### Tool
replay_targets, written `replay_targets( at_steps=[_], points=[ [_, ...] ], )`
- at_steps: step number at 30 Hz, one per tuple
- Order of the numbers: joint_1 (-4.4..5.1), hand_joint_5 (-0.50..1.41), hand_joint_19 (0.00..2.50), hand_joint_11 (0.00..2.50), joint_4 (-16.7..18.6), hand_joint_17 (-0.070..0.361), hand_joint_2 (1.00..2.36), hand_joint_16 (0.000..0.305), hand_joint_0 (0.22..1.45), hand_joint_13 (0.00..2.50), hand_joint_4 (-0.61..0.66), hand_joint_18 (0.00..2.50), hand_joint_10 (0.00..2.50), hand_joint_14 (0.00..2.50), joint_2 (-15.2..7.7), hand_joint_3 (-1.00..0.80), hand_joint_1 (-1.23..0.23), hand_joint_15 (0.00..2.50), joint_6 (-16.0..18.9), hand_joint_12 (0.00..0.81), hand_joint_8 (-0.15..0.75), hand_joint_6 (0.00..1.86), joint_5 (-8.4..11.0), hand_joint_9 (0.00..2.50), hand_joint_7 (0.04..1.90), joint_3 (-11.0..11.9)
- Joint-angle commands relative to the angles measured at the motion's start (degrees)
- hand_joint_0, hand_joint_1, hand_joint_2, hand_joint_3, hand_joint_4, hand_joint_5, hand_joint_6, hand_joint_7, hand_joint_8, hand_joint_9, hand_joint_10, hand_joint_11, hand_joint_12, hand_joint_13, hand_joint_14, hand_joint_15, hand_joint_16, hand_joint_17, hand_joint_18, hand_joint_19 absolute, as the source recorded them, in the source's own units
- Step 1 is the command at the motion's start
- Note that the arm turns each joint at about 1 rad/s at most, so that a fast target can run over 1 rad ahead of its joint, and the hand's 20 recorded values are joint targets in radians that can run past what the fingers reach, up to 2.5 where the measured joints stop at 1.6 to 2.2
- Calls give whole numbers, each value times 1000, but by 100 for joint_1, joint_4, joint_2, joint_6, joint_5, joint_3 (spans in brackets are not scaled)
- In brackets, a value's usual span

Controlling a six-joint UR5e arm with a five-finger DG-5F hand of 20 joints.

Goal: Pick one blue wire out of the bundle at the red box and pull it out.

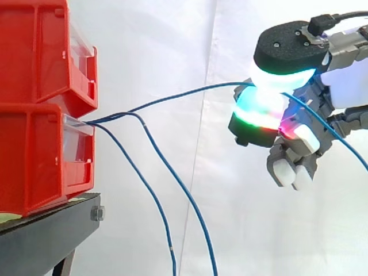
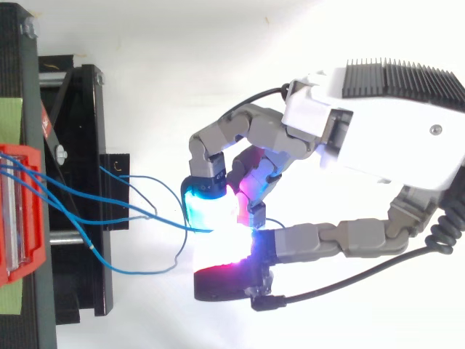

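Observation:
Two stacked red bins (image 1: 34, 155) stand at the left on a black stand (image 1: 46, 236). Several blue wires leave the front of the lower bin in a bundle (image 1: 95, 121). One blue wire (image 1: 172, 98) runs up and to the right, fairly taut, into my hand (image 1: 345, 86), whose glowing pads (image 1: 261, 112) are pinched on it. Behind the hand, the same wire drops away to the lower right. Two other blue wires (image 1: 146, 187) hang slack from the bin. From above, the held wire (image 2: 171, 223) leads from the red bin (image 2: 22, 218) to the cyan pad (image 2: 207, 211) of the hand (image 2: 385, 138).
A white curtain hangs behind the work. The black stand (image 2: 80, 182) juts out under the bins, and the slack wire loops (image 2: 138, 269) lie over and beyond its edge. Open space lies between the bins and the hand.

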Motion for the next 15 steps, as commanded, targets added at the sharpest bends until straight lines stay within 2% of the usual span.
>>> replay_targets(
  at_steps=[1, 15],
  points=[
    [1, -27, 428, 678, 0, 153, 1095, 68, 554, 933, -85, 870, 11, 13, -5, -20, -806, 580, 0, 512, 403, 906, 0, 1205, 1088, -1],
    [1, -27, 442, 682, 0, 151, 1074, 67, 562, 966, -86, 883, 12, 15, 4, -13, -806, 602, 0, 504, 403, 906, 0, 1222, 1083, 8]
  ],
)
